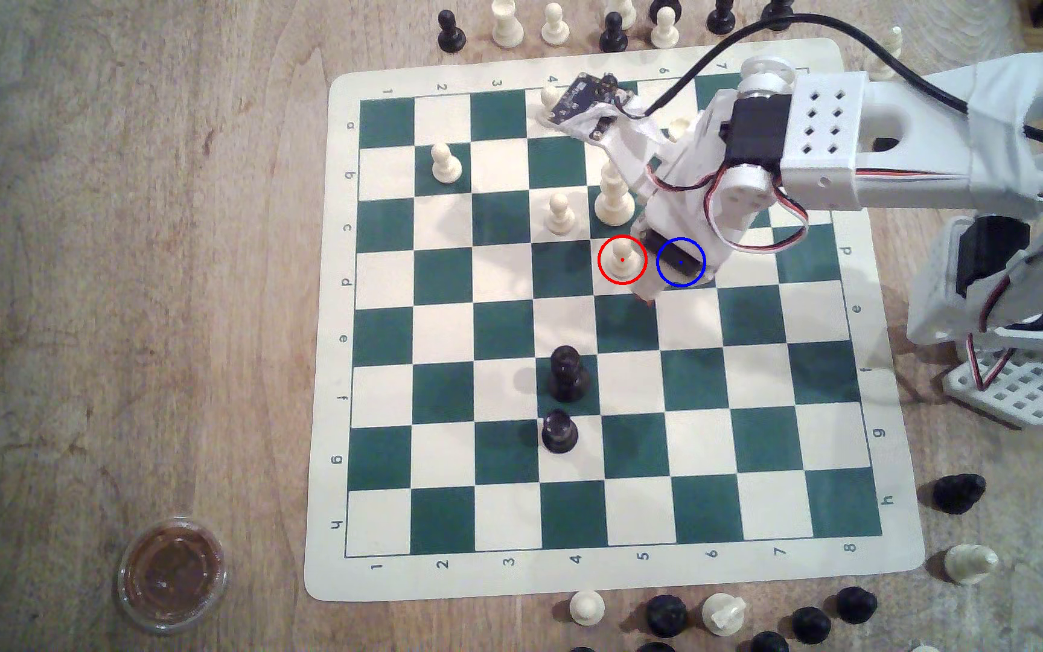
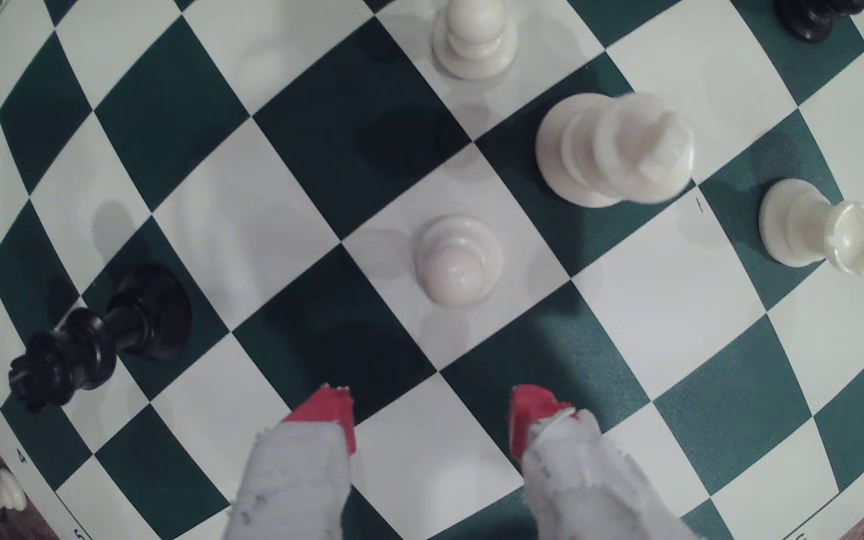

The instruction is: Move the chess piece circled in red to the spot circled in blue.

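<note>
The chess piece (image 1: 622,260), a small cream pawn with a ball head, stands upright on a cream square inside the red ring. In the wrist view the pawn (image 2: 458,259) sits a little ahead of my gripper (image 2: 432,415), whose two red-tipped fingers (image 2: 334,413) stand apart with nothing between them. The spot (image 2: 560,358) is the dark green square beside the pawn's square, next to one fingertip. In the exterior view the blue ring (image 1: 681,262) falls on my gripper's body, which covers most of that square. My gripper (image 1: 647,294) hangs just to the exterior view's right of the pawn, apart from it.
A tall cream king (image 1: 614,200) stands one square behind the pawn and another cream pawn (image 1: 560,213) beside it. A black king (image 1: 566,373) and black pawn (image 1: 560,432) stand nearer the front. Spare pieces line the board edges. A sauce cup (image 1: 171,573) sits at front left.
</note>
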`<action>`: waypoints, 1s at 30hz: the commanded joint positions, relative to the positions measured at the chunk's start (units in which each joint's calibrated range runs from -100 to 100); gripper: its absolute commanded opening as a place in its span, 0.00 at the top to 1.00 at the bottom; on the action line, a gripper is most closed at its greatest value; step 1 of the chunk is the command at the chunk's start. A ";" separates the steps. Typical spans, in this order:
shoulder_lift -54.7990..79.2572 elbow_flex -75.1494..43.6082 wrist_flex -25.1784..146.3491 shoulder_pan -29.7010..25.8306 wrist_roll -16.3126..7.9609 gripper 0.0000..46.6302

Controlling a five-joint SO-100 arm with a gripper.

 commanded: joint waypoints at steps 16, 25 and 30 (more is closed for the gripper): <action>3.62 -4.35 -7.13 -0.41 1.47 0.63; 4.47 -2.99 -11.80 0.45 1.86 0.63; 4.55 -2.90 -12.04 1.07 2.20 0.63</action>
